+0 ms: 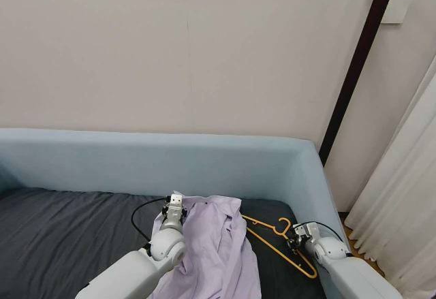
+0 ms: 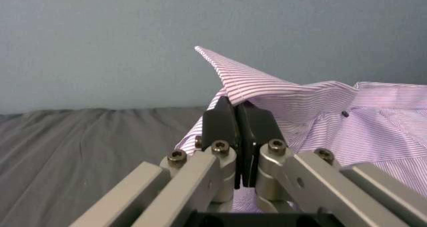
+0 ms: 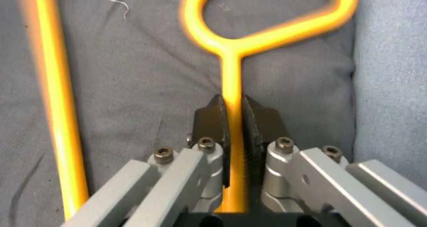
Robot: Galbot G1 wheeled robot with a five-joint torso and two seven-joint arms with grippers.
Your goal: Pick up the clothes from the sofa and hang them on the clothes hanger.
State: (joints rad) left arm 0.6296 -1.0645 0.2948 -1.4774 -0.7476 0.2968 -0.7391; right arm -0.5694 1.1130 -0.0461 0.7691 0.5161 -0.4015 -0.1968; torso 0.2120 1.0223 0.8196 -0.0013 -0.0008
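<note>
A lilac striped shirt (image 1: 218, 248) lies on the dark grey sofa seat (image 1: 61, 234). My left gripper (image 1: 176, 208) is at its collar end, shut on the collar; in the left wrist view the black pads (image 2: 237, 129) pinch the striped shirt (image 2: 313, 114) fabric. An orange plastic hanger (image 1: 281, 239) lies on the seat to the shirt's right. My right gripper (image 1: 294, 239) is shut on the hanger's shoulder bar beside its hook. The right wrist view shows the fingers (image 3: 217, 124) clamped on the orange hanger (image 3: 231, 82) bar.
The pale blue sofa back (image 1: 157, 159) and right arm (image 1: 313, 183) enclose the seat. A plain wall rises behind. A dark wooden post (image 1: 354, 67) and white curtains (image 1: 402, 210) stand to the right. A black cable (image 1: 139, 214) loops by my left wrist.
</note>
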